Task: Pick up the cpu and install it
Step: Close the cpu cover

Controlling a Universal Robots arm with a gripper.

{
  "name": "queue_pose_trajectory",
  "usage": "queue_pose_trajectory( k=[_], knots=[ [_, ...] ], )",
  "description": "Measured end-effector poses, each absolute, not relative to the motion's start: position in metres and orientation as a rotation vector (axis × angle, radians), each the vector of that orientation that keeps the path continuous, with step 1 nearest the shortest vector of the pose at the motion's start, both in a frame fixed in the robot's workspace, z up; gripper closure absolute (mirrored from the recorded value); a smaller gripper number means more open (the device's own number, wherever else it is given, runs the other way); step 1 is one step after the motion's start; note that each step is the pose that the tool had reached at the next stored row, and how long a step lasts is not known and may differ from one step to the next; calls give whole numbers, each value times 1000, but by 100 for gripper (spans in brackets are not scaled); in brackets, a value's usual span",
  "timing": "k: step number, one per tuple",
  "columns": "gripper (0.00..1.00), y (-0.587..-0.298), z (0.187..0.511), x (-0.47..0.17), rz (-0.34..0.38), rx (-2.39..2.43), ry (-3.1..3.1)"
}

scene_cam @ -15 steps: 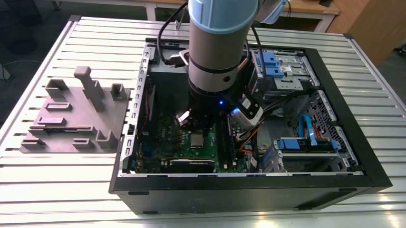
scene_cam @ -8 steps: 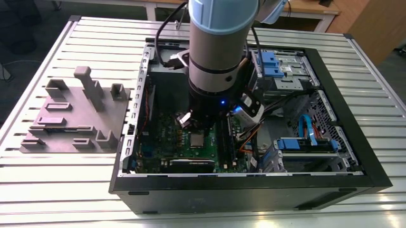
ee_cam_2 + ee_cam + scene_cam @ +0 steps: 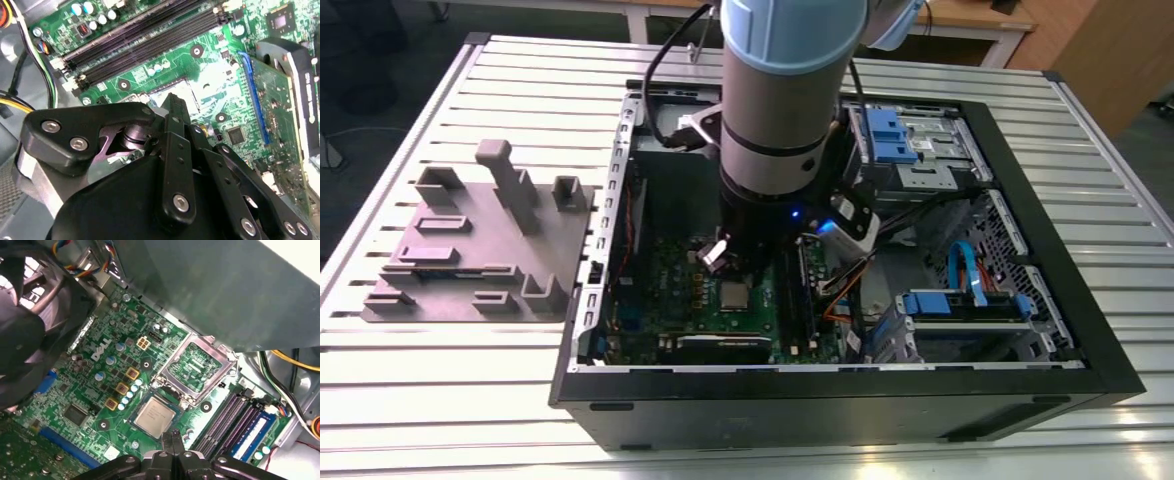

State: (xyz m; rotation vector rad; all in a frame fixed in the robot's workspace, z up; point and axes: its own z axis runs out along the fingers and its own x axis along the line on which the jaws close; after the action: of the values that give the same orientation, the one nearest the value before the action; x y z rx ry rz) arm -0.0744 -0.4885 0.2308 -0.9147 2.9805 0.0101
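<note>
We see our gripper (image 3: 172,107) low over the motherboard (image 3: 210,65), beside the RAM slots (image 3: 145,37).

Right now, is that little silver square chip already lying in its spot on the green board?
Yes, in the first wrist view the cpu lies flat in its socket on the motherboard, with the hinged socket frame swung open beside it.

Your pale grey-and-blue cylindrical arm (image 3: 781,100) hangs straight down, its black metal hand (image 3: 175,437) with fingertips pressed together, pointing downward.
</note>
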Motion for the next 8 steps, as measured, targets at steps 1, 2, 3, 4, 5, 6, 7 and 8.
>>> queue_pose_trajectory(
  k=[1, 2, 3, 4, 5, 6, 7, 8],
  knots=[
    [90, -488, 231, -73, 10, -915, 2981],
    [90, -487, 231, -72, 10, -915, 2981],
    [90, -485, 231, -72, 10, -915, 2981],
    [90, -484, 231, -71, 10, -914, 2981],
    [90, -483, 230, -70, 10, -915, 2981],
    [90, -482, 230, -69, 10, -915, 2981],
    [90, -481, 230, -68, 10, -915, 2981],
    [90, -480, 230, -67, 10, -915, 2981]
  ],
)
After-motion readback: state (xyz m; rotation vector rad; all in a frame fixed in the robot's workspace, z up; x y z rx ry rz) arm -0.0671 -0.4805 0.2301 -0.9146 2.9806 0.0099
